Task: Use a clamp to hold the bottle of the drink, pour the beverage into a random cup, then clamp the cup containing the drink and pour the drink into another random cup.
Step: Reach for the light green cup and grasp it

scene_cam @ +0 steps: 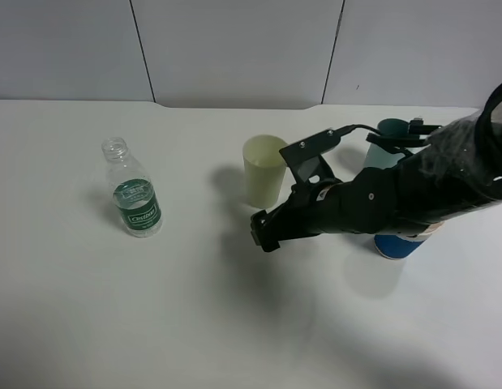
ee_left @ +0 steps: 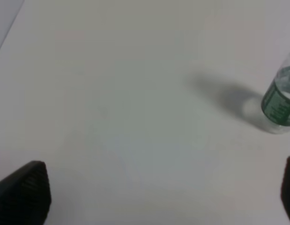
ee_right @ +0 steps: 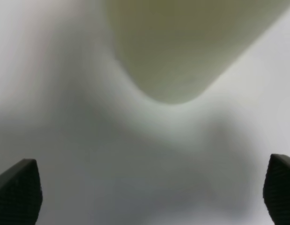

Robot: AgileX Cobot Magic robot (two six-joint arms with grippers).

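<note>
On the white desk [scene_cam: 234, 324], the bottle [scene_cam: 135, 201] stands upright and uncapped, well left of the yellow-green cup [scene_cam: 263, 172]; the right tool [scene_cam: 265, 229] points at that cup from just beside it, jaws spread wide, nothing between them; the left tool [ee_left: 156, 190] is also wide open, the bottle off to one side; a teal cup [scene_cam: 391, 128] and a blue-banded cup [scene_cam: 394, 245] stand partly hidden by the right arm.

Setting: a robotics test bench, probably inside a laboratory, though little of the room is in view. Indicators: a bare white table [scene_cam: 194, 324] serving as the work surface; a plain grey panelled wall [scene_cam: 234, 49] with dark vertical seams behind it; a bulky black robot arm [scene_cam: 413, 190] reaching over the table.
</note>
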